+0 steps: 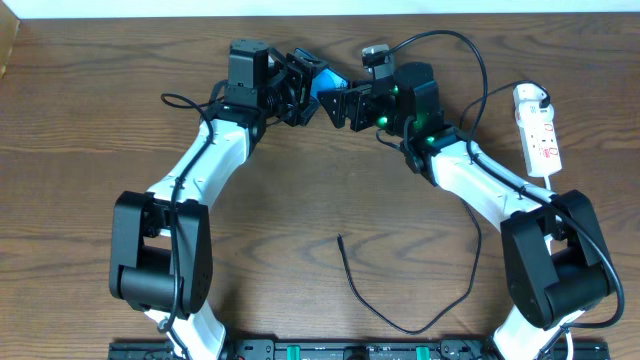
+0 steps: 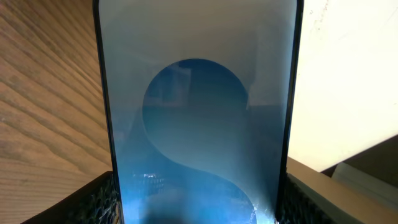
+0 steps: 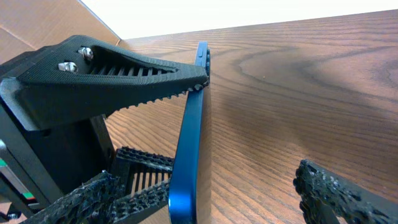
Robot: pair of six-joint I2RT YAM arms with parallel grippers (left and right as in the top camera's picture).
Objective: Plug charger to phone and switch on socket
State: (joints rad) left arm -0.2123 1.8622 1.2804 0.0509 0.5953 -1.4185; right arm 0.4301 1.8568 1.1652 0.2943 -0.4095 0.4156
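While the left hand (image 1: 303,97) clamps the phone (image 1: 322,82), the right hand (image 1: 339,104) spreads wide around it.

— Any writing you can make out?
— None. The phone (image 2: 199,124) screen shows only a blue circle, no letters.
— And the socket (image 1: 537,128), far right?
— Small red marks on its white face, too small to read.

A dark brown wood-grain table (image 1: 300,190) carries a white power strip (image 1: 537,128) lying flat toward its far right side, and a black charger cable (image 1: 400,325) looping across the near middle, its free tip (image 1: 339,238) on bare wood, well apart from the strip
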